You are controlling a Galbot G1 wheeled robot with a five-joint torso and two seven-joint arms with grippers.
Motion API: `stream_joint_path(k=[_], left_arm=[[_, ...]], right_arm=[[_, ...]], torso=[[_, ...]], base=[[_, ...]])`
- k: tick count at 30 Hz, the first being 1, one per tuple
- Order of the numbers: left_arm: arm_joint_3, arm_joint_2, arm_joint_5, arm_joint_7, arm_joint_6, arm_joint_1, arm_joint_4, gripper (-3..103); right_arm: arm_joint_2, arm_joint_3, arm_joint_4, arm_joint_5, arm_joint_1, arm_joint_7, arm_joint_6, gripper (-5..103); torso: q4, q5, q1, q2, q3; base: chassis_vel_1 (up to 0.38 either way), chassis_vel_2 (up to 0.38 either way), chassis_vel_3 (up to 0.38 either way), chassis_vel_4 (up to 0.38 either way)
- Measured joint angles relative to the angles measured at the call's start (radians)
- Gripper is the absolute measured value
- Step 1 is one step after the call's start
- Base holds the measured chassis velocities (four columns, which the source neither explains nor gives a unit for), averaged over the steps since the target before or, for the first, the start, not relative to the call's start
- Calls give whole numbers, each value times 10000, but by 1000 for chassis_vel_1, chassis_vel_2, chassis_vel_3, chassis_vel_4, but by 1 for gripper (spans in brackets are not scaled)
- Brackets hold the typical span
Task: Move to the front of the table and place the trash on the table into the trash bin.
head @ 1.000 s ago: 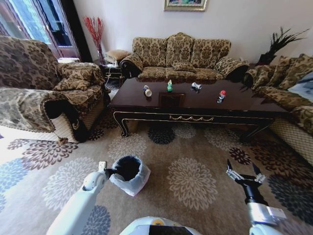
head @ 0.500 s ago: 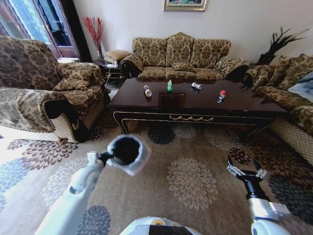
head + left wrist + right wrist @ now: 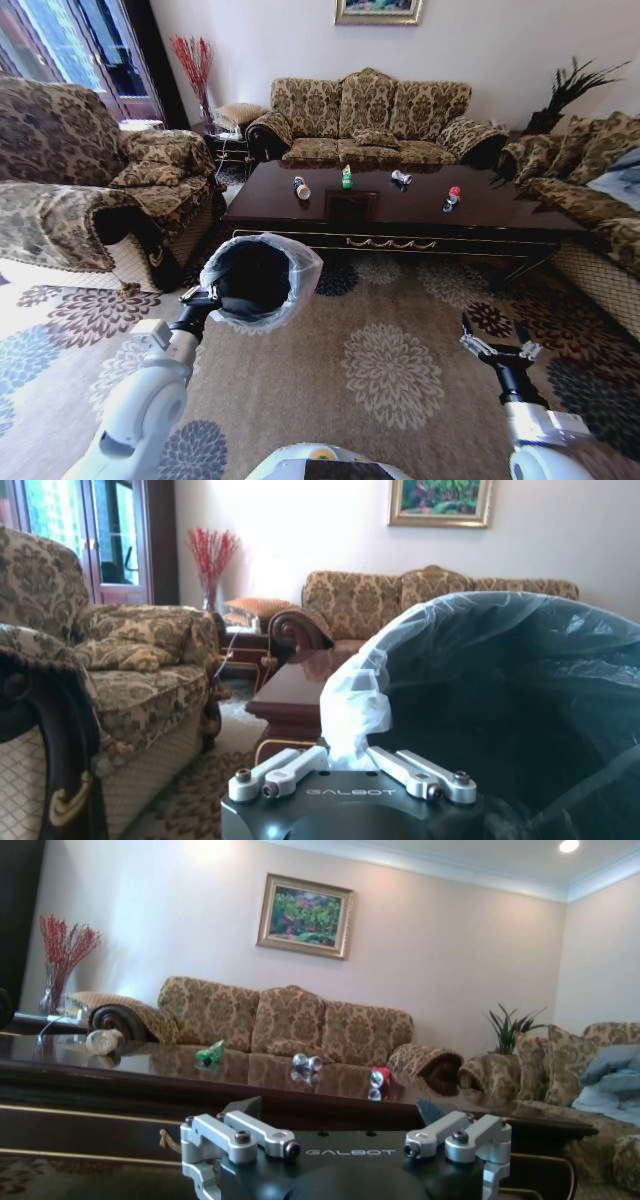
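Note:
The long dark table stands ahead of me, before the back sofa. On it lies the trash: a whitish bottle, a green packet, a silver can and a red can. My left gripper is shut on the rim of the trash bin and holds it in the air, its mouth tilted toward me, near the table's front left corner. The left wrist view shows the bag-lined trash bin pinched in that gripper. My right gripper hangs open and holds nothing over the carpet at lower right.
A patterned armchair stands left, a sofa behind the table and another sofa to the right. A vase of red twigs stands in the back left corner. Open carpet lies between me and the table.
My left arm has lifted the trash bin off the carpet, up and toward the table. The right gripper has hardly moved.

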Motion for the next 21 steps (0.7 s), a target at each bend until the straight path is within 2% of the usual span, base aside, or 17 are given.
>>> stream_joint_path(k=[3,9,13,21], left_arm=[[-53,105,212,43,90,-19,70,2],[-90,109,227,66,147,-60,95,2],[-38,94,216,205,421,-64,71,2],[44,175,205,230,578,-190,186,2]], right_arm=[[37,73,129,48,-76,-2,38,100],[33,113,382,57,-83,3,-76,100],[60,112,699,68,-21,81,-375,100],[189,84,656,31,-36,77,-380,100]], torso=[[0,-1,72,203,130],[0,0,162,404,241],[3,-1,234,614,374],[0,0,350,932,580]], base=[[0,0,0,0],[0,0,0,0],[0,0,0,0],[0,0,0,0]])
